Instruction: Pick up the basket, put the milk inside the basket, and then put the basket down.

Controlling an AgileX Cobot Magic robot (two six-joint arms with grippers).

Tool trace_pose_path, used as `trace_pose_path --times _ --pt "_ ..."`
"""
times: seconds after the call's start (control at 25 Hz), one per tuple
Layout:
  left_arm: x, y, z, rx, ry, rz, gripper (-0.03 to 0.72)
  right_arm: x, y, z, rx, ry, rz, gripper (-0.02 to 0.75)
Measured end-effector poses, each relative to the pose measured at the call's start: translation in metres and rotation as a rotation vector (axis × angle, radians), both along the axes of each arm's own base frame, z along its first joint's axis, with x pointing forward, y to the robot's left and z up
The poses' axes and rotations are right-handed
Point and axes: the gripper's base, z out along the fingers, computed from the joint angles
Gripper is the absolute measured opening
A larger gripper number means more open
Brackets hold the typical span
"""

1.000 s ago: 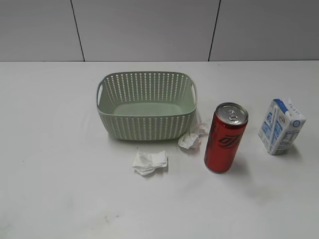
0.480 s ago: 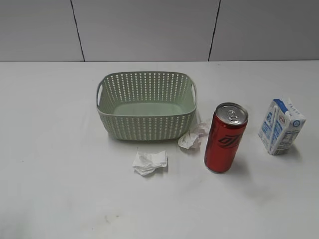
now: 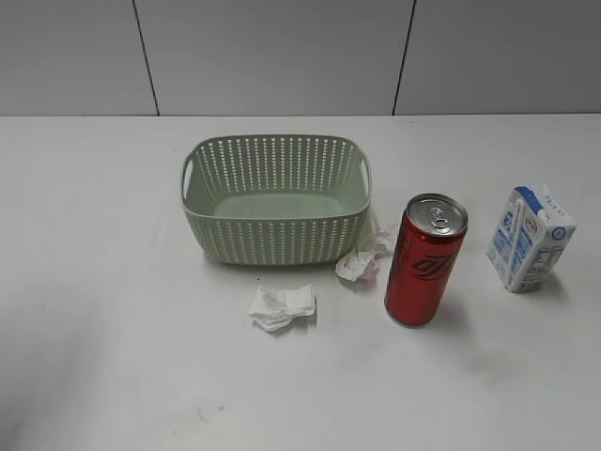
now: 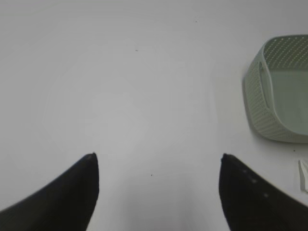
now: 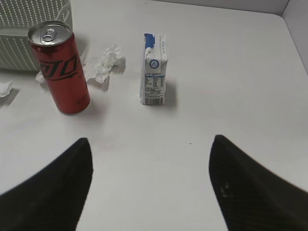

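Note:
The pale sage-green basket (image 3: 275, 199) stands empty on the white table, centre of the exterior view; its left end shows in the left wrist view (image 4: 279, 96). The white-and-blue milk carton (image 3: 530, 237) stands upright at the right; in the right wrist view (image 5: 154, 69) it is ahead of the jaws. My left gripper (image 4: 158, 156) is open and empty over bare table, left of the basket. My right gripper (image 5: 151, 139) is open and empty, short of the milk. Neither gripper shows in the exterior view.
A tall red soda can (image 3: 424, 272) stands between basket and milk, also in the right wrist view (image 5: 59, 66). Crumpled tissues lie in front of the basket (image 3: 282, 306) and by its right corner (image 3: 362, 258). A grey wall (image 3: 282, 56) backs the table.

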Motion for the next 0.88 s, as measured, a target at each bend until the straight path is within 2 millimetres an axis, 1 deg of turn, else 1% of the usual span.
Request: trace_pose_path --times 0.08,0.16,0.24,0.36,0.64,0.76,0.8,0.88 --pt "0.02 -0.005 -0.001 0.001 0.026 -0.022 0.589 0.001 0.0 -0.002 -0.001 0.007 0.0 0.589" --pt "0.04 -0.014 -0.006 0.002 0.06 -0.054 0.589 0.001 0.0 -0.002 -0.001 0.008 0.0 0.589" --pt "0.058 -0.025 -0.008 -0.003 0.085 -0.079 0.589 0.001 0.0 -0.002 -0.001 0.008 0.0 0.589" --pt "0.083 -0.045 -0.019 -0.014 0.148 -0.116 0.589 0.001 0.0 -0.002 -0.001 0.009 0.0 0.589" --pt "0.137 -0.106 -0.053 -0.008 0.279 -0.189 0.589 0.001 0.0 -0.002 -0.001 0.009 0.0 0.589" --pt "0.156 -0.127 -0.068 -0.005 0.338 -0.191 0.589 0.001 0.0 -0.002 -0.001 0.009 0.0 0.589" --pt "0.162 -0.133 -0.07 -0.004 0.349 -0.187 0.589 0.001 0.0 -0.002 -0.001 0.009 0.0 0.589" --pt "0.174 -0.143 -0.083 0.002 0.381 -0.181 0.589 0.001 0.0 -0.002 -0.001 0.009 0.0 0.589"
